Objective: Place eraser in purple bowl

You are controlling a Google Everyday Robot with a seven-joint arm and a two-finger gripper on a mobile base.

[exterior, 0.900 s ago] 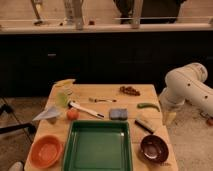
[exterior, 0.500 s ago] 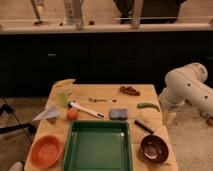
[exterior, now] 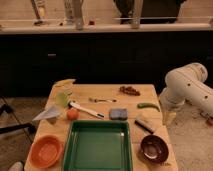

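The eraser (exterior: 145, 122), a small cream-topped block on a black base, lies on the wooden table (exterior: 107, 91) near its right edge. Just in front of it sits the dark purple bowl (exterior: 154, 148), with nothing inside it. My white arm reaches in from the right and bends downward. Its gripper (exterior: 170, 117) hangs just off the table's right edge, beside and slightly behind the eraser, open and holding nothing.
A green tray (exterior: 97, 125) fills the front middle, with an orange bowl (exterior: 46, 150) to its left. A blue-grey pad (exterior: 118, 114), green pepper (exterior: 148, 105), orange fruit (exterior: 73, 114), white-handled utensil (exterior: 87, 109), fork (exterior: 102, 100) and yellow-green cup (exterior: 62, 97) lie behind.
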